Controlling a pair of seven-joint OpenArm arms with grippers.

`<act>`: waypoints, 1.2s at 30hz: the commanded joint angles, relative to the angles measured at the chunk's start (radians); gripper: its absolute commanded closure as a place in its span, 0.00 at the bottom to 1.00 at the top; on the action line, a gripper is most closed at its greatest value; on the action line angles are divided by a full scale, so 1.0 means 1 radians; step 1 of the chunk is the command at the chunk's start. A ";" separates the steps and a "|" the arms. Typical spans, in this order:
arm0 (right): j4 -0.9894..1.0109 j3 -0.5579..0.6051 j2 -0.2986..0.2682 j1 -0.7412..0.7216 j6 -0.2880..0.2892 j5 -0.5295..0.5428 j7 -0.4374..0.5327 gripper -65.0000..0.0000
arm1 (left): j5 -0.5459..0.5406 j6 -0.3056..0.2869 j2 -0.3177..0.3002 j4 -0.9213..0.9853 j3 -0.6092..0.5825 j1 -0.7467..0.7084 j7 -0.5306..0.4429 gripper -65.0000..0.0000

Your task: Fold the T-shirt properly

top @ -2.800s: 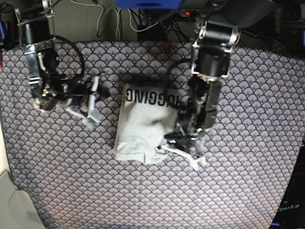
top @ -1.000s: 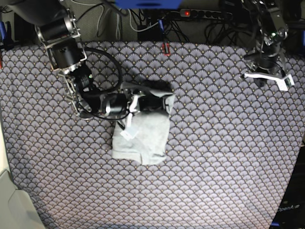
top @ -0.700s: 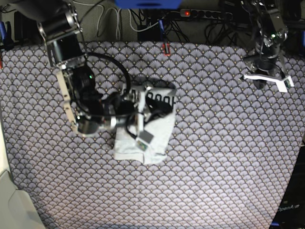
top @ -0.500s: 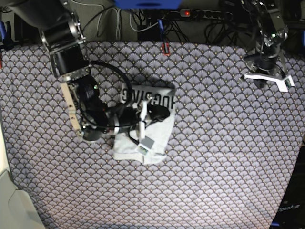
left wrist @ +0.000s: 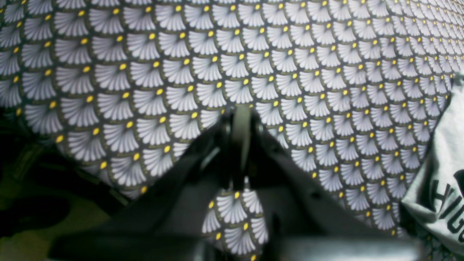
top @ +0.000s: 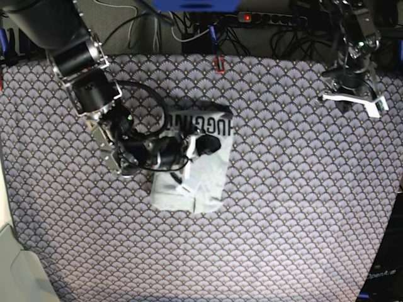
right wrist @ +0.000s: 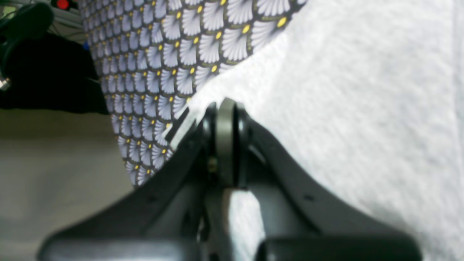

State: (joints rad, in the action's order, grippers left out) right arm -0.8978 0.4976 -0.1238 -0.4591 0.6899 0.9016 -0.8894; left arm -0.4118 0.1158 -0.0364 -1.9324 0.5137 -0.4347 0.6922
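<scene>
T-shirt (top: 192, 160), folded with black lettering up, lies mid-tablecloth (top: 283, 189). Right gripper (top: 189, 165) rests over it, jaws together, empty. Left gripper (top: 351, 94), jaws together, hangs near the far edge.

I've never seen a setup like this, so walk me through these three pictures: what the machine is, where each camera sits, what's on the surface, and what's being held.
It is a robot with two arms. The base view looks down from above; the other two cameras ride on the wrists, just behind each gripper. A purple-grey fan-patterned tablecloth covers the table. On it lies a folded light grey cotton T-shirt with black lettering. The right gripper is shut and sits over the shirt; whether it pinches cloth is unclear. The left gripper is shut, holds nothing, and is parked at the far edge, away from the shirt.
</scene>
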 commanded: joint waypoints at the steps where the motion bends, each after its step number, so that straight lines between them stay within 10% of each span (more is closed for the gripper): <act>1: -0.014 0.000 0.002 -0.022 0.008 0.017 -0.007 1.00 | -0.003 -0.005 -0.007 -0.017 0.003 0.003 -0.022 1.00; 16: -0.762 -0.241 -0.122 0.193 0.008 0.021 -0.380 1.00 | -0.174 -0.006 -0.075 -0.078 0.055 -0.091 -0.022 1.00; 30: -1.093 -0.606 -0.389 0.662 0.008 0.021 -0.379 1.00 | -0.244 -0.008 -0.194 -0.077 0.033 -0.339 -0.022 1.00; 36: -1.099 -0.818 -0.462 0.866 0.008 0.018 -0.348 1.00 | -0.052 -0.008 -0.194 -0.077 -0.125 -0.388 -0.030 1.00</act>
State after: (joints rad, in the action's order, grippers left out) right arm -1.9808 -0.3126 -0.5667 0.4168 0.6949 0.9009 -1.2507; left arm -0.4473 0.1158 -0.2241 -1.9953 0.3832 -0.8169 0.6800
